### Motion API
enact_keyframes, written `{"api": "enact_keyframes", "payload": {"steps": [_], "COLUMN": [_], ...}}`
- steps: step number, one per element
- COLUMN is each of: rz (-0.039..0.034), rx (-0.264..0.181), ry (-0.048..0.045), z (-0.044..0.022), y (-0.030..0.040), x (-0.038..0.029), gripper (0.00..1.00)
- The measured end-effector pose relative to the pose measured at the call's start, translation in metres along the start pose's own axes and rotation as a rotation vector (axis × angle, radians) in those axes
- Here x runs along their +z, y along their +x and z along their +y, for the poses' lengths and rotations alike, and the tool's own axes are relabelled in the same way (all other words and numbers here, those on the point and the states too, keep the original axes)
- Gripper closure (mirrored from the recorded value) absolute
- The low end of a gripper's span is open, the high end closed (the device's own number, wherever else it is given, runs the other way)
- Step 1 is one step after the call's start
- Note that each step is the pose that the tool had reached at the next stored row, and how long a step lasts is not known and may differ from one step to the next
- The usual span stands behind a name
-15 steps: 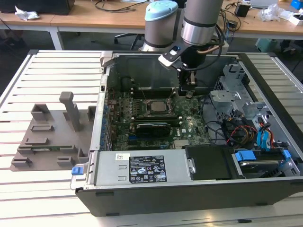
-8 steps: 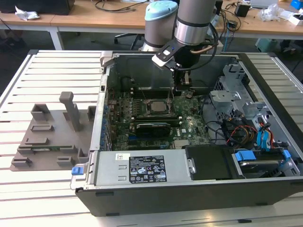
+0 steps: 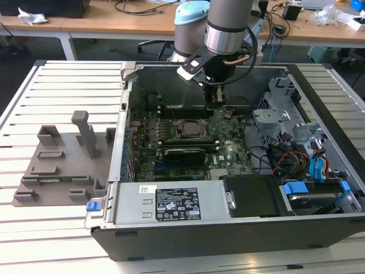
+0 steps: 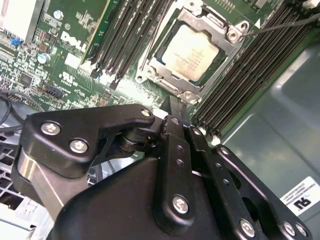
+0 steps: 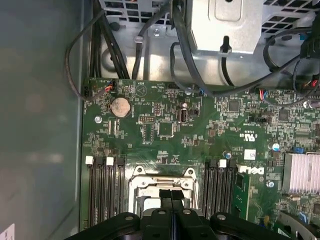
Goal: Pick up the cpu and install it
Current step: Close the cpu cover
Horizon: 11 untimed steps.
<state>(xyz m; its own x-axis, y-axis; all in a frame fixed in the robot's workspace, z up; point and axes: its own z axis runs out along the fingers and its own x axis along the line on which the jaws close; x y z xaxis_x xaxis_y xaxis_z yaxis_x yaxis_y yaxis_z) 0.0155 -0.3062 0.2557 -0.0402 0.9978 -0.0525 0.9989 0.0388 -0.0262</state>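
The cpu (image 4: 192,50), a pale silver square chip, lies flat inside the metal socket frame (image 4: 150,67) on the green motherboard; it also appears in the exterior view (image 3: 191,128). My gripper (image 3: 215,104) hangs above the board inside the open computer case, just beyond the socket and slightly toward the exterior view's right. Its black fingers (image 4: 176,112) are pressed together with nothing between them, so the gripper (image 4: 172,102) is shut and apart from the chip. In the first wrist view the shut gripper (image 5: 171,194) covers part of the socket frame (image 5: 162,181).
Black memory slots (image 5: 102,192) flank the socket on both sides. A long black card (image 3: 182,153) lies nearer the front, then the power supply (image 3: 171,202). Drive cages and cables (image 3: 291,142) crowd the exterior view's right. A grey fixture (image 3: 63,165) sits on the slatted table.
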Motion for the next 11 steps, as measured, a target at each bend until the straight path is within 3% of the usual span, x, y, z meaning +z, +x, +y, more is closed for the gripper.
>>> {"api": "enact_keyframes", "payload": {"steps": [11], "rz": [0.0002], "rx": [0.000], "ry": [-0.0001], "z": [-0.0171], "y": [0.0008], "x": [0.0025], "gripper": [0.89]}}
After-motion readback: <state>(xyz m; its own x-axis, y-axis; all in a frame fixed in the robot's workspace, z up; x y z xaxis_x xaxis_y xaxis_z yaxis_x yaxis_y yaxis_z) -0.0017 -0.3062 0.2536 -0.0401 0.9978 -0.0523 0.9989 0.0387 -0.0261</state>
